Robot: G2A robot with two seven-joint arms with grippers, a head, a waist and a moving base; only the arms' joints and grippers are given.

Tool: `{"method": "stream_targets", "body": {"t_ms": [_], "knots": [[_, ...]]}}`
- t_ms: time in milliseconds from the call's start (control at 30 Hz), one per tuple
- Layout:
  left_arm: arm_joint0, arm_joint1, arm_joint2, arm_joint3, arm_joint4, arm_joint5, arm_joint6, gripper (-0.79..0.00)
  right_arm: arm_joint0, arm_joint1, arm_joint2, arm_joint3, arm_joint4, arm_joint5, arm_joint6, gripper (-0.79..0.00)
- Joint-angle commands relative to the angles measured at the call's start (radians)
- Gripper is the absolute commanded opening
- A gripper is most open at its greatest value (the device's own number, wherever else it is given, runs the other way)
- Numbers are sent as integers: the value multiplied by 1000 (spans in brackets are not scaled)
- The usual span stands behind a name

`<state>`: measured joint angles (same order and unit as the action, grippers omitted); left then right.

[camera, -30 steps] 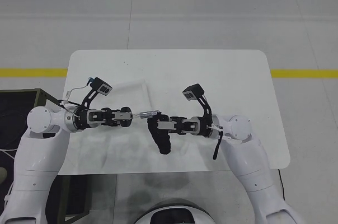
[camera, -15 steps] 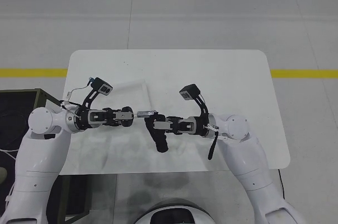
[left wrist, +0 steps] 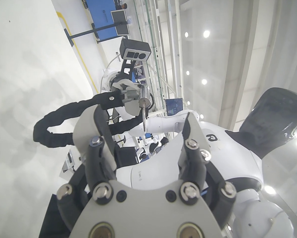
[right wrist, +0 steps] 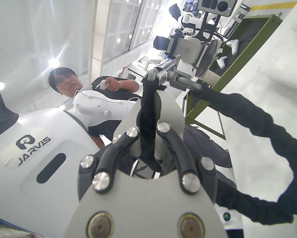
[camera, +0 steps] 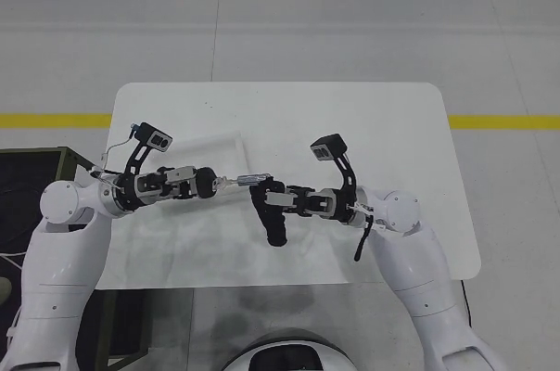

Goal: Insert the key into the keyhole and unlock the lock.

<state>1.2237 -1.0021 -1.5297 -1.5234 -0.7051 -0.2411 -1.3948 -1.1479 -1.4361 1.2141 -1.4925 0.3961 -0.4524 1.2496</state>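
White desk [camera: 391, 121] on a grey floor. The key [left wrist: 143, 116] sits in the keyhole of the lock [left wrist: 144, 94], held above the desk. The left tool [camera: 215, 181] is spread and clear of the key. The right tool [right wrist: 149, 111] pinches the lock's black cable [right wrist: 250, 115]. Judged remaining: turn the key and release.

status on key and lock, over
Left pincer open, either side of key. Key looks seated in keyhole. Right pincer shut on lock cable.

The left pincer [left wrist: 142, 113], fingers apart, flanks the key [left wrist: 144, 118] in the lock [left wrist: 145, 95].
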Motion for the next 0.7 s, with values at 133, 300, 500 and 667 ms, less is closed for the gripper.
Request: {"method": "stream_targets", "body": {"t_ms": [133,300,500,667], "knots": [[9,-4,13,-22,26,-37,6,-499,-3,3,-2,-2,-8,-5,-4,-785],[15,-6,16,-35,30,-47,10,-785,-9,6,-4,-11,-17,-7,-15,-785],[24,-10,25,-56,42,-57,13,-785,-20,10,-8,-25,-25,-13,-24,-785],[22,-10,25,-56,44,-56,7,-785,-21,11,-8,-28,-26,-15,-25,-785]]}}
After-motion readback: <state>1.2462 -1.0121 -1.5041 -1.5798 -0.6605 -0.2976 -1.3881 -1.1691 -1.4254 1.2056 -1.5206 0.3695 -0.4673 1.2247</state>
